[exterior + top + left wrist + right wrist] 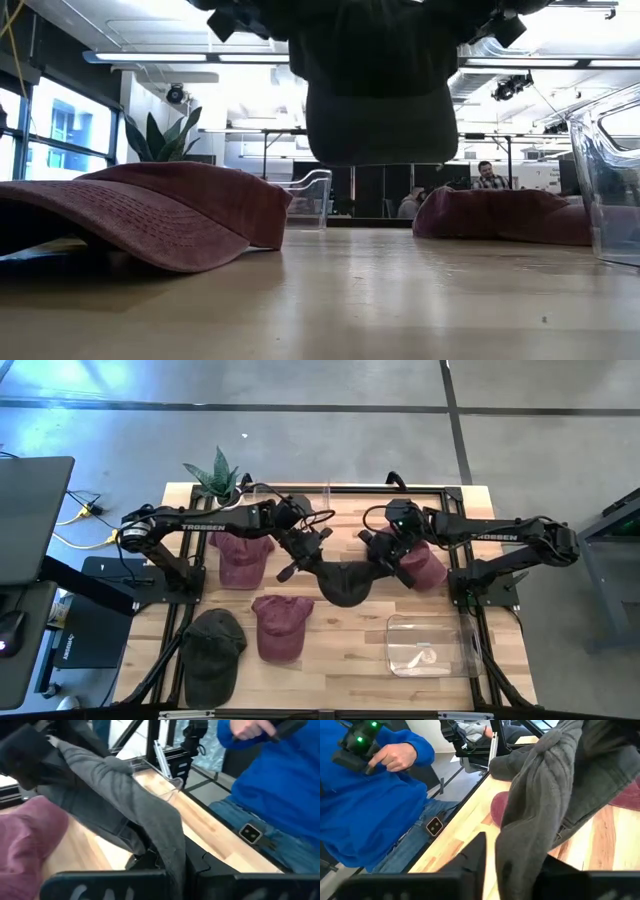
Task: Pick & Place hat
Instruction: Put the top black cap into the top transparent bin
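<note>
A dark grey hat (345,584) hangs between my two grippers over the middle of the table. In the low view the hat (378,95) is clear of the tabletop with its brim lowest. My left gripper (303,558) is shut on its left side, and my right gripper (388,560) is shut on its right side. Each wrist view shows grey cloth running back between that arm's fingers. My left gripper (172,870) pinches the hat's left edge (167,847) between its two fingers, coming from the table's left. The cloth drapes away from the fingers in folds, lifted clear. My right gripper (515,870) pinches the hat's right edge (522,837) between its two fingers, coming from the table's right. The hat hangs bunched between the two holds.
Three maroon hats lie on the table: left of centre (241,557), near centre (281,626) and right (428,565). A dark green hat (213,650) lies near left. A clear bin (430,645) stands near right, another (292,495) far. A plant (218,475) stands far left. A person in blue (270,795) stands beside the table.
</note>
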You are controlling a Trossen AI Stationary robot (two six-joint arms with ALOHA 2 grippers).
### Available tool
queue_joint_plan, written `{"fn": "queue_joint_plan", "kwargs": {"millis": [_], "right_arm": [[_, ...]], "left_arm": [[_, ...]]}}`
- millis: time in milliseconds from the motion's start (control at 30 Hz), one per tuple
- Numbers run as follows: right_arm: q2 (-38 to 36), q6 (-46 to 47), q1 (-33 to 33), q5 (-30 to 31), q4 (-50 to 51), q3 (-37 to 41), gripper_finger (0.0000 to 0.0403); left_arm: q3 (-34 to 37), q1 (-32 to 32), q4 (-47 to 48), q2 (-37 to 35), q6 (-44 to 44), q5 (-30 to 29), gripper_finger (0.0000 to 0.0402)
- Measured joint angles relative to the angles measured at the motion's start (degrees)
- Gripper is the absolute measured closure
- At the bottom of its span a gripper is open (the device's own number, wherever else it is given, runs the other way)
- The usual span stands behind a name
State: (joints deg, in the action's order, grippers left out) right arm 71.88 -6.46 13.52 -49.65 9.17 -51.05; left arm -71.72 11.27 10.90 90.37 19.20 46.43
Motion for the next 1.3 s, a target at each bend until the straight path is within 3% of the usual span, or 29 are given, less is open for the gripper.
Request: {"fn": "queue_joint_plan", "kwargs": {"millis": [100,200,300,500,800,900,1167,1300], "right_arm": [[0.02,-1.23,-0.07,-1.34,0.01,0.0,0.0288],[0.02,-1.17,-0.03,-5.79,-0.02,0.0,0.0282],[0.02,-0.32,-0.02,-6.74,-0.02,0.0,0.0303],[-0.19,-2.52,0.0,-6.22,2.48,0.0,0.0392],[-0.33,-2.86,-0.17,-1.18,2.34,0.0,0.0397],[-0.33,-2.87,-0.17,0.16,2.1,0.0,0.0394],[-0.33,-3.39,-0.17,4.45,1.01,0.0,0.0397],[-0.31,-4.35,-0.15,4.76,0.87,0.02,0.0398]], "left_arm": [[0.0,0.0,0.94,0.0,0.04,-2.3,0.0399],[0.0,0.0,2.8,0.0,0.04,-3.74,0.0399],[0.0,0.0,4.76,0.0,0.04,-4.7,0.0399],[0.0,-0.02,7.36,-0.39,0.23,-4.65,0.0399],[0.0,-0.02,4.65,-2.1,0.98,-4.58,0.0392],[0.0,-0.02,3.76,-2.08,-0.98,-4.84,0.0361],[-0.07,-0.92,2.18,-0.71,-1.93,-6.28,0.0218],[0.02,-1.33,2.56,-0.28,-1.97,-6.84,0.0189]]}}
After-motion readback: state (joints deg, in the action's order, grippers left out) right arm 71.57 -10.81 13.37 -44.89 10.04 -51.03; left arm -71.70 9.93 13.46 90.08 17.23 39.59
